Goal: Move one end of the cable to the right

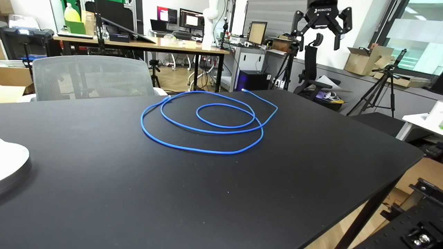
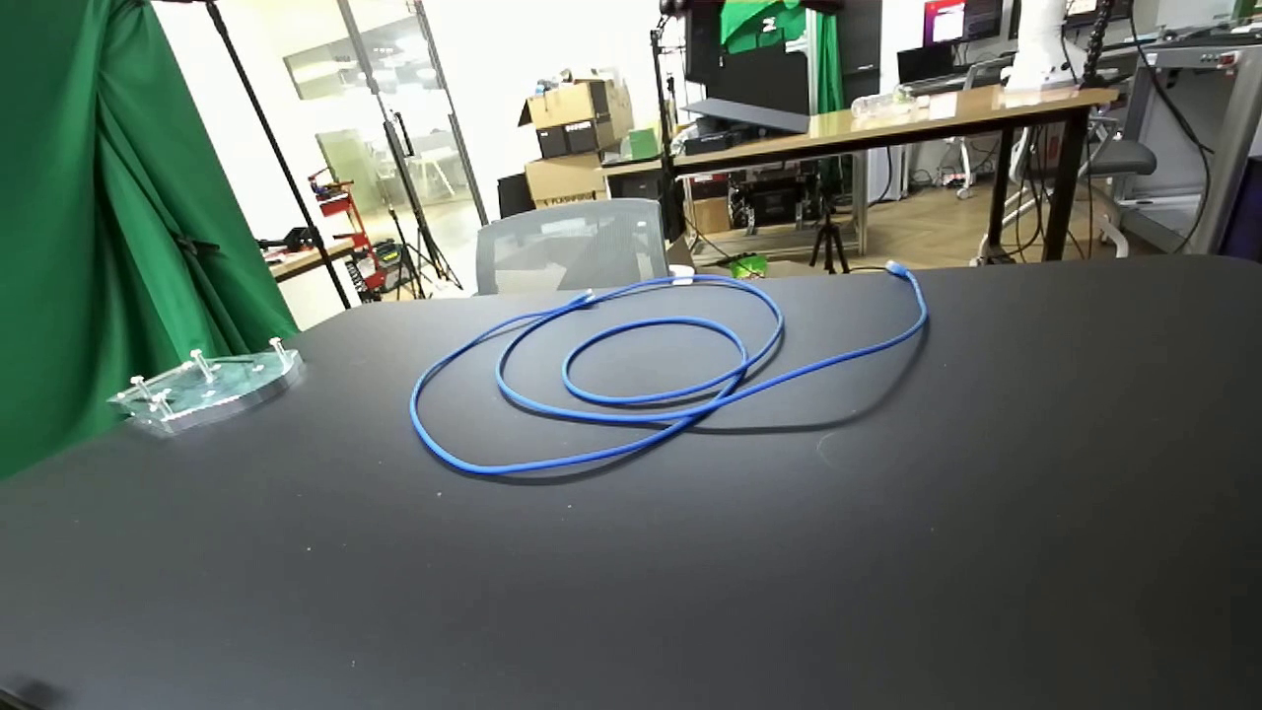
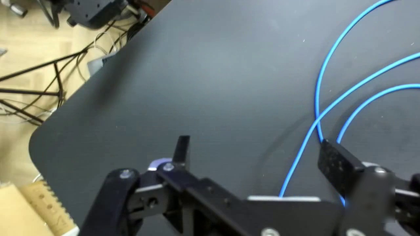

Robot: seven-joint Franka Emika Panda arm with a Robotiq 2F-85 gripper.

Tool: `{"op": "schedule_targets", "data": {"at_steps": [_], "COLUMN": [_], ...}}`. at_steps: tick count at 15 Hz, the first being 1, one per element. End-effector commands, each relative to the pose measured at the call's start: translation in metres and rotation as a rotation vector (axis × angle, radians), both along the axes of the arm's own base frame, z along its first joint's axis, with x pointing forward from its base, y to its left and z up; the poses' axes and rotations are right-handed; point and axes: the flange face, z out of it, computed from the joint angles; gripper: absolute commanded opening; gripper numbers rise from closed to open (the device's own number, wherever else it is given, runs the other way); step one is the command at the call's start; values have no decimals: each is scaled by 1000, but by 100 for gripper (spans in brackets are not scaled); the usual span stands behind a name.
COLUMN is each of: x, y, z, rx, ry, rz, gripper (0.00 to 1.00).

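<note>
The bright-blue cable [image 1: 193, 149] lies in loose oval loops on the black table, and it also shows in an exterior view [image 2: 631, 418]. One cable end [image 1: 244, 90] lies by the table's far edge, also seen in an exterior view [image 2: 895, 268]. The stretch toward this end casts an offset shadow and seems slightly raised. Another cable end [image 2: 589, 296] lies at the back of the loops. My gripper [image 1: 319, 45] is open and empty, high above the table. In the wrist view its fingers [image 3: 254, 141] are wide apart; the gripper body hides part of the cable.
The black table [image 1: 173, 197] has its right edge and corner in view. A clear plate with bolts [image 2: 212, 390] lies at the table's left. A white rounded object [image 1: 12, 160] is at the left border. A grey mesh chair [image 1: 91, 77] stands behind the far edge.
</note>
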Motion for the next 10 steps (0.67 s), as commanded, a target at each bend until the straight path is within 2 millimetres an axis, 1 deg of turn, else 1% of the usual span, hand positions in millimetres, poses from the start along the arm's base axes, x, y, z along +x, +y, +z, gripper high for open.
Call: {"op": "schedule_targets", "data": {"at_steps": [1, 3, 4, 5, 7, 10], "x": [53, 76, 55, 65, 72, 74], "y": [3, 4, 9, 9, 7, 6], "z": [-20, -34, -30, -38, -45, -42], "rx": [-109, -145, -113, -124, -128, -130], "ry": [-61, -149, -106, -131, -140, -145], "rz": [167, 259, 191, 224, 246, 255], "gripper": [100, 100, 100, 100, 100, 100]}}
